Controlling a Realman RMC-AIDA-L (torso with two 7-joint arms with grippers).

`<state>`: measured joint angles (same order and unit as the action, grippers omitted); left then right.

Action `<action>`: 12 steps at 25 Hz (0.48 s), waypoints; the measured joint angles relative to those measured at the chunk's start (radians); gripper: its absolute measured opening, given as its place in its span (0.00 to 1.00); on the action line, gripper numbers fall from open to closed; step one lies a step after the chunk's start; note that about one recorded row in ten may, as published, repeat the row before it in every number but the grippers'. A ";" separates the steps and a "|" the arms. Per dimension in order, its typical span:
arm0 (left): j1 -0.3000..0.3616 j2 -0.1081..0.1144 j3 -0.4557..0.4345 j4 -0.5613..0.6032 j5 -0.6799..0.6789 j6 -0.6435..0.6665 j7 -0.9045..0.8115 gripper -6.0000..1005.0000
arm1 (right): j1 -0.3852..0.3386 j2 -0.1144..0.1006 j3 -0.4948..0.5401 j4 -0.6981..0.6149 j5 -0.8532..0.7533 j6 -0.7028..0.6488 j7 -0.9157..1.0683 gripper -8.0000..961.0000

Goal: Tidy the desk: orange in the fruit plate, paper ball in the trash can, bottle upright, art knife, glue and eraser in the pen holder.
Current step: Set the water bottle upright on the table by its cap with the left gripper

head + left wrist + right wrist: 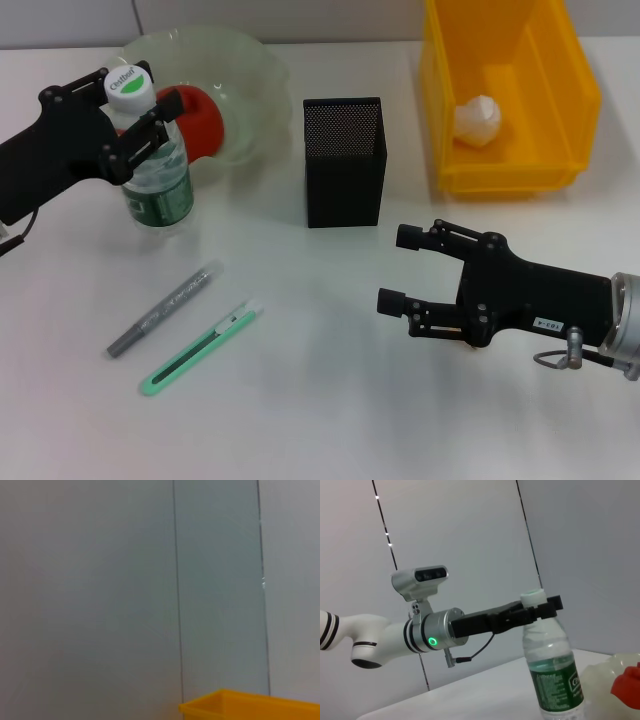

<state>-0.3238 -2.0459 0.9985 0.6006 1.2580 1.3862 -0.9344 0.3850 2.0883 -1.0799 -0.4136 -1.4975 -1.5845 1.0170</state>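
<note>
White worktop (330, 400) carries an upright clear plastic bottle with green label (150, 165), its neck pinched by the left claw (125, 110). Beside it sits a frosted fruit plate (255, 70). Right claw (400, 268) hovers spread, near the black mesh pen holder (343, 160).

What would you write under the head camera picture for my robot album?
Left gripper holds the bottle upright by its neck; right gripper waits open near the pen holder.
</note>
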 joint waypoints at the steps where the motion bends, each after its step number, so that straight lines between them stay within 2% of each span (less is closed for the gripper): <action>1: -0.001 -0.001 0.000 -0.002 0.000 -0.012 0.000 0.44 | 0.000 0.000 0.000 0.000 0.000 0.000 0.000 0.88; 12: 0.002 -0.015 0.000 -0.007 0.000 -0.064 0.007 0.44 | 0.024 -0.003 -0.002 0.028 0.000 0.012 0.000 0.88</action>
<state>-0.3218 -2.0604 0.9986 0.5939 1.2578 1.3227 -0.9273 0.4095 2.0857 -1.0816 -0.3853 -1.4971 -1.5726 1.0170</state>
